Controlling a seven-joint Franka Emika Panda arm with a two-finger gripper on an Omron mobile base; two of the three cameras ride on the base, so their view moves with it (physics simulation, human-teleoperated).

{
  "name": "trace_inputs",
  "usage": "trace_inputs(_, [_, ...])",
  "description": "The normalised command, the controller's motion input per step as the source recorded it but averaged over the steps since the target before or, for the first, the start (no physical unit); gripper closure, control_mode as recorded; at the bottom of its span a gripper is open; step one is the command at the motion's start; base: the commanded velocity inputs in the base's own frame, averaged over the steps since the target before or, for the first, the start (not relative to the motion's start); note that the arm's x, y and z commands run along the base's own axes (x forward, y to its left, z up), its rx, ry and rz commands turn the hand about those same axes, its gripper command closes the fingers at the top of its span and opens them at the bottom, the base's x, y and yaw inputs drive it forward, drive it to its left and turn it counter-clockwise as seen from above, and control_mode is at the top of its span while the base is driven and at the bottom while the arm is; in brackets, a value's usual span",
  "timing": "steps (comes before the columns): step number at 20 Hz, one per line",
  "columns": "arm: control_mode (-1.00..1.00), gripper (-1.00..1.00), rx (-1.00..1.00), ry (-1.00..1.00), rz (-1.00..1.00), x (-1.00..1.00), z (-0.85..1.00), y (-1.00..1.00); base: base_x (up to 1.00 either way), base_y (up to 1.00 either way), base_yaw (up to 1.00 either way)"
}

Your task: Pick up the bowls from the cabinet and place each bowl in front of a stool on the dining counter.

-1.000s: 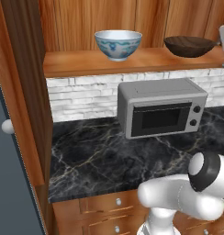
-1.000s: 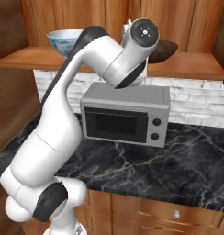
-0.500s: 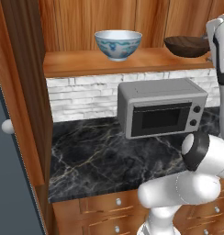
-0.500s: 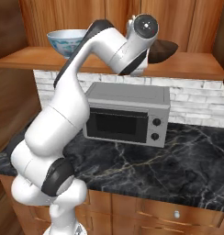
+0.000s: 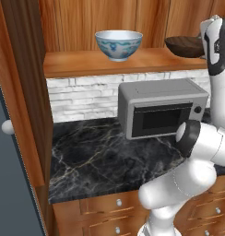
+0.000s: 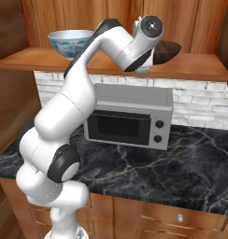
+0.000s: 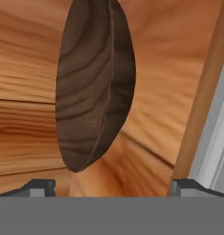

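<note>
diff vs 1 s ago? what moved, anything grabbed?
The white arm swung up toward the shelf's right end, bringing its gripper close to the shallow dark brown wooden bowl, jaws open with a fingertip to either side of it. Nothing is gripped yet. The white porcelain bowl with blue pattern, the wooden bowl on the cabinet shelf and the grey microwave have not shifted.

The white-and-blue bowl and the dark wooden bowl are carried, well apart, by the cabinet shelf. The microwave is supported by the black marble desk.
</note>
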Motion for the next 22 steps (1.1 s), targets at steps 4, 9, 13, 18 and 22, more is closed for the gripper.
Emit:
trace_inputs(4, [-1.0, -1.0, 0.01, 0.0, 0.0, 0.44, -0.15, -0.09, 0.0, 0.0, 0.0])
trace_inputs(9, [-1.0, -1.0, 0.04, 0.0, 0.0, 0.58, 0.0, -0.16, 0.0, 0.0, 0.0])
trace_inputs(13, [-1.0, -1.0, 0.02, 0.01, 0.0, 0.38, 0.0, -0.15, 0.0, 0.0, 0.0])
trace_inputs(18, [-1.0, 1.0, 0.0, 0.0, 0.0, 0.06, -0.21, -0.04, 0.0, 0.0, 0.0])
trace_inputs(22, [-1.0, 1.0, 0.0, 0.0, 0.0, 0.0, 0.0, 0.0, 0.0, 0.0, 0.0])
